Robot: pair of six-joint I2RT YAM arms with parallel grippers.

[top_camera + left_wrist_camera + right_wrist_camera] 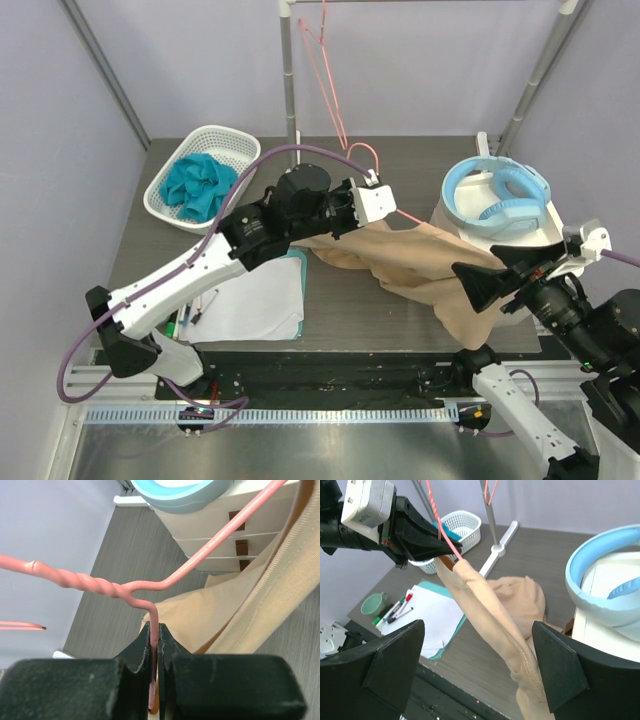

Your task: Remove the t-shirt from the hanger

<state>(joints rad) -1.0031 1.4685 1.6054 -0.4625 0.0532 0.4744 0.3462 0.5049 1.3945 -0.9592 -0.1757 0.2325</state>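
A beige t-shirt point(420, 255) hangs on a pink wire hanger point(335, 110) and drapes down onto the table. My left gripper point(385, 203) is shut on the hanger wire point(200, 555) just below its twisted neck; the wire runs between the closed fingers point(145, 645), with the shirt point(200, 615) right behind. My right gripper point(488, 285) is wide open at the shirt's lower right part. In the right wrist view a hemmed edge of the shirt point(490, 605) runs between the open fingers point(395, 655) without being pinched. That view also shows the left gripper point(451, 545) holding the hanger point(445, 535).
A white basket point(232, 140) with a teal cloth stands at the back left. White paper on a teal mat point(255, 300) and markers point(190, 315) lie front left. A white drawer unit point(520, 235) with a blue ring on top stands at the right. A rack pole point(290, 80) rises at the back.
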